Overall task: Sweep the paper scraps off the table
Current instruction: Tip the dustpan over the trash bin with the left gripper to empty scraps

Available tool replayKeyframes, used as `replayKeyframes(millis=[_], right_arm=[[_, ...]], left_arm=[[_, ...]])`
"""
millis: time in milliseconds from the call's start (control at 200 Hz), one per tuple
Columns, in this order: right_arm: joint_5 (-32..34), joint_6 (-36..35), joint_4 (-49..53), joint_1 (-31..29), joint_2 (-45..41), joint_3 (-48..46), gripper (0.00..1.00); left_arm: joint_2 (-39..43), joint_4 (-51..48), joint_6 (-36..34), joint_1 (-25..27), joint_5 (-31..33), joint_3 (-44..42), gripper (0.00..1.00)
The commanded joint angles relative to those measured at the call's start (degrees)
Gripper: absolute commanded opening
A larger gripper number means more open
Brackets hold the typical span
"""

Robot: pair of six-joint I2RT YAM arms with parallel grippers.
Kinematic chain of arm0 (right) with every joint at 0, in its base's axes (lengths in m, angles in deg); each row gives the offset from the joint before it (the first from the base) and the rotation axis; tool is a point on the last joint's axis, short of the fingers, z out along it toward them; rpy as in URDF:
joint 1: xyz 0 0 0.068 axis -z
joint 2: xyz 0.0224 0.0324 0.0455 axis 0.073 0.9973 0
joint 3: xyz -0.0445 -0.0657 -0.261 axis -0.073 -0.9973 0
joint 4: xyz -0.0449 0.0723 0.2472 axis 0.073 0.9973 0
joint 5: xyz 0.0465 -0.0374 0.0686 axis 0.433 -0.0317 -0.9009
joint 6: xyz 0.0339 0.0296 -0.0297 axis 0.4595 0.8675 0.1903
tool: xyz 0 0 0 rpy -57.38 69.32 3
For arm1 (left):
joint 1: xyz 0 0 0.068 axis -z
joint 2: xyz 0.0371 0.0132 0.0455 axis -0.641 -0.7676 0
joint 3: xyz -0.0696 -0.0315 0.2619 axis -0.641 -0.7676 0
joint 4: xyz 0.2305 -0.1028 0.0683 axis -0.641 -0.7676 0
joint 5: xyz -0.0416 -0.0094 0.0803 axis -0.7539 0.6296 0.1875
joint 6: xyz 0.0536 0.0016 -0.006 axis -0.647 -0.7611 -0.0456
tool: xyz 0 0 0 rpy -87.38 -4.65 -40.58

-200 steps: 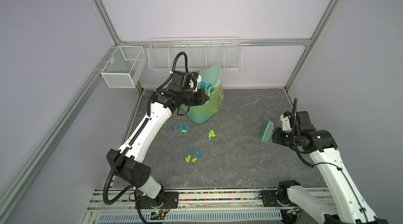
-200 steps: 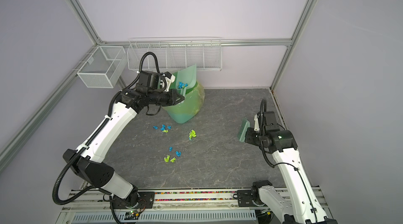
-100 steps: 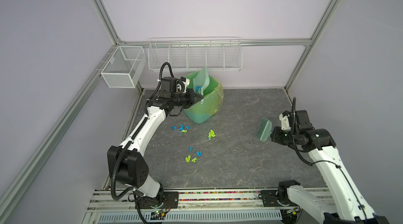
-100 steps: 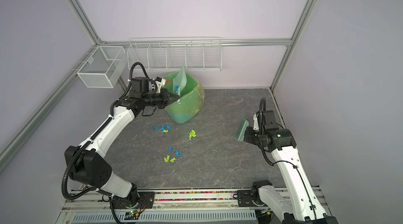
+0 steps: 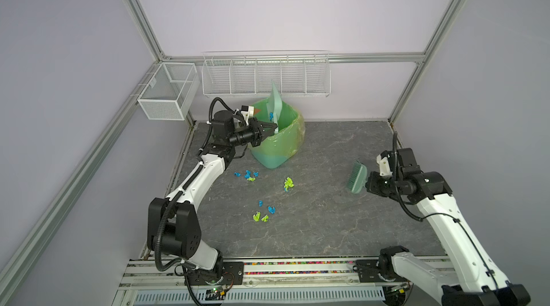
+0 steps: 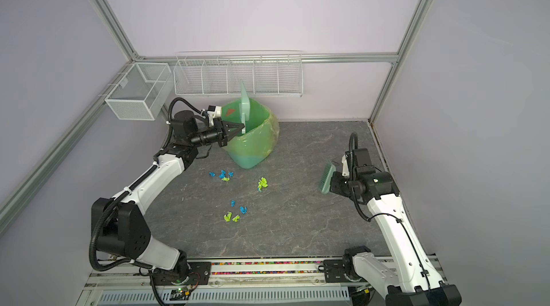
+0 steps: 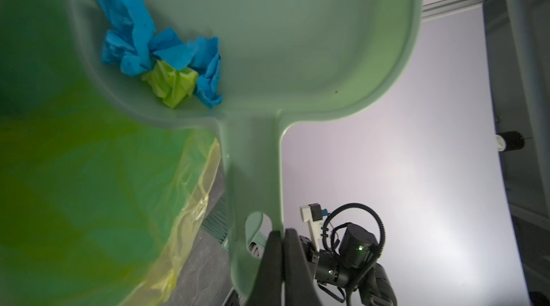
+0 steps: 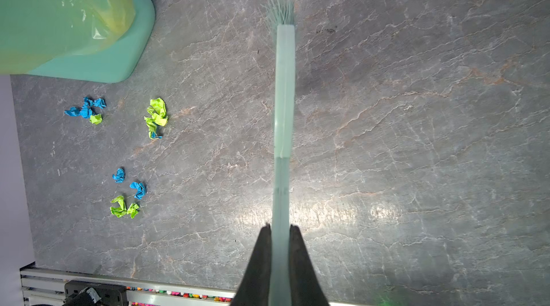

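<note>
With my left gripper (image 7: 280, 231) clamped on the dustpan (image 7: 297, 36) handle and my right gripper (image 8: 280, 228) pinching the brush (image 8: 284, 87), I'd sweep, not pinch, the feather-light crumpled paper scraps (image 8: 156, 117) on the table (image 8: 387, 140) between them.

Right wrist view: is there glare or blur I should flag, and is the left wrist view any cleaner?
Right wrist view: a bright glare patch on the table beside the brush, whose bristle tips are soft; paper scraps are sharp. Left wrist view: the green bin liner close to the lens is a blurred smear, while the scraps in the dustpan are crisp.
</note>
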Motion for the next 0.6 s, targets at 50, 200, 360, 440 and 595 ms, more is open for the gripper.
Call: replayKeyframes(millis=[50, 200, 360, 440, 595], right_arm=[[0.46, 0.78, -0.64, -0.53, 0.43, 1.58, 0.07], [1.03, 1.14, -0.74, -2.42, 0.46, 1.32, 0.07], [1.71, 1.48, -0.77, -3.28, 0.91, 1.64, 0.07], [2.02, 1.53, -0.67, -3.67, 1.24, 2.08, 0.07], [2.60, 1.65, -0.51, -4.22, 1.58, 2.28, 0.07]], left_arm=[[-0.43, 28.16, 19.19, -2.02, -1.04, -5.08, 0.00], [-3.37, 43.21, 30.37, -2.37, -0.28, -8.49, 0.00], [-7.69, 58.53, 41.56, -2.84, 1.60, -10.05, 0.00], [-8.55, 59.98, 42.50, -2.99, 1.27, -10.16, 0.00], [-7.91, 58.92, 41.08, -3.16, 0.87, -10.93, 0.00]])
